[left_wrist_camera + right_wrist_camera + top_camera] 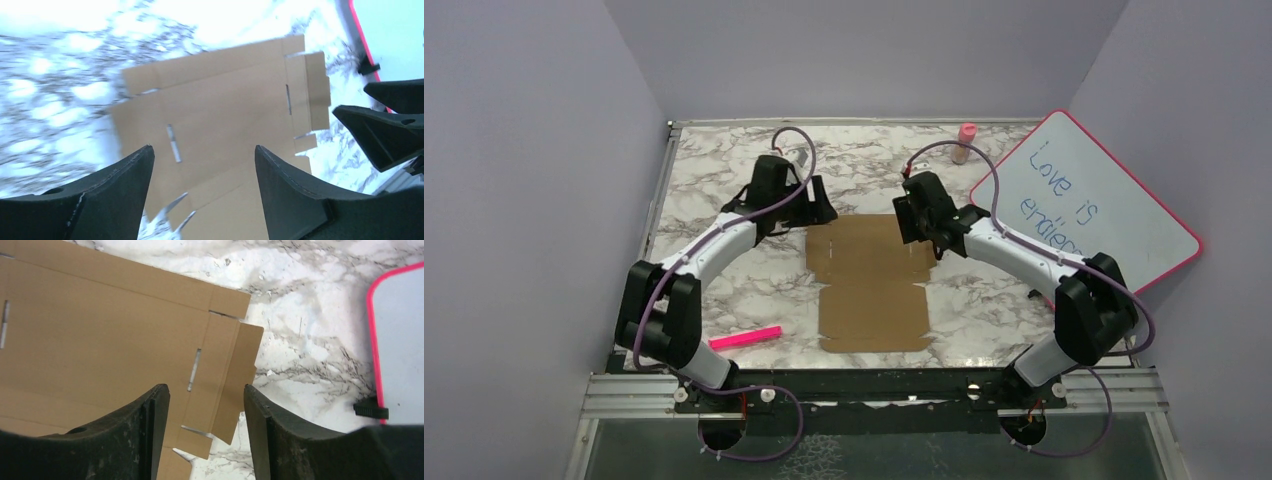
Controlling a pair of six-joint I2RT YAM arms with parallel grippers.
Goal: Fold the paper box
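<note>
Nearest the lens, the mounting rail (854, 385) carries both arms. Beyond it, the paper box (872, 285) lies flat and unfolded at the middle of the marble table (714, 290). Its long axis runs near-to-far, with the wider, flapped end pointing away. The left gripper (821, 208) hangs at its far-left corner and the right gripper (911, 222) at its far-right corner. A pink marker (746, 338) lies to its left, a whiteboard (1089, 195) to its right.

From the left wrist, the spread fingers (115, 190) grasp nothing. The plain brown cardboard below shows creases, narrow slits and side tabs.

From the right wrist, the fingers (135, 430) are parted and empty above a slitted side flap. Bare marble separates that flap from the whiteboard's pink frame.
</note>
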